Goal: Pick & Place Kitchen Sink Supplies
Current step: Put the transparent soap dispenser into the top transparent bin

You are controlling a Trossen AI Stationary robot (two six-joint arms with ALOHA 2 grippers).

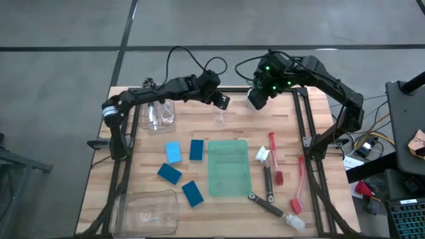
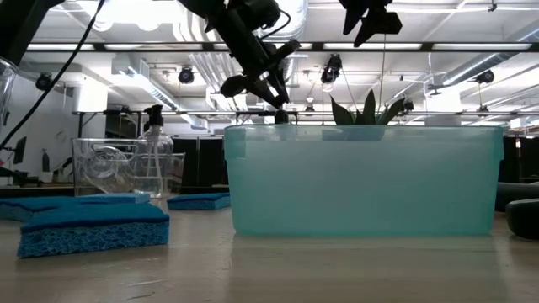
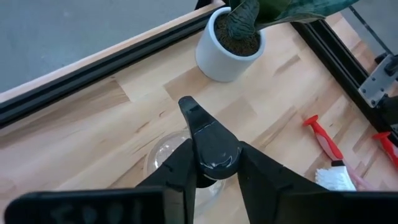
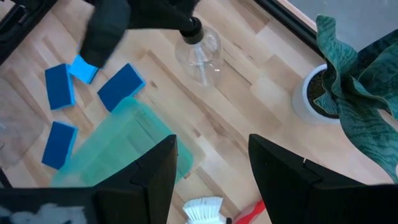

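Left gripper [image 3: 214,163] at 12 o'clock on the table, jaws narrowed on the black top of a clear bottle [image 1: 219,117]. Right gripper [image 1: 257,98] hovers above the potted plant [image 4: 336,93] at 1 o'clock, jaws wide, holding nothing. Clear bin [image 1: 159,114] at 10 o'clock holds more clear bottles. Second clear bin [image 1: 147,211] at 7 o'clock; contents can't tell. Four blue sponges [image 1: 180,166] left of centre, green bin [image 1: 230,167] at centre, brushes [image 1: 279,176] at 4 o'clock.

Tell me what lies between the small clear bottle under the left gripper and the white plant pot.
Only bare wooden tabletop: in the left wrist view nothing sits between the small clear bottle and the white plant pot.
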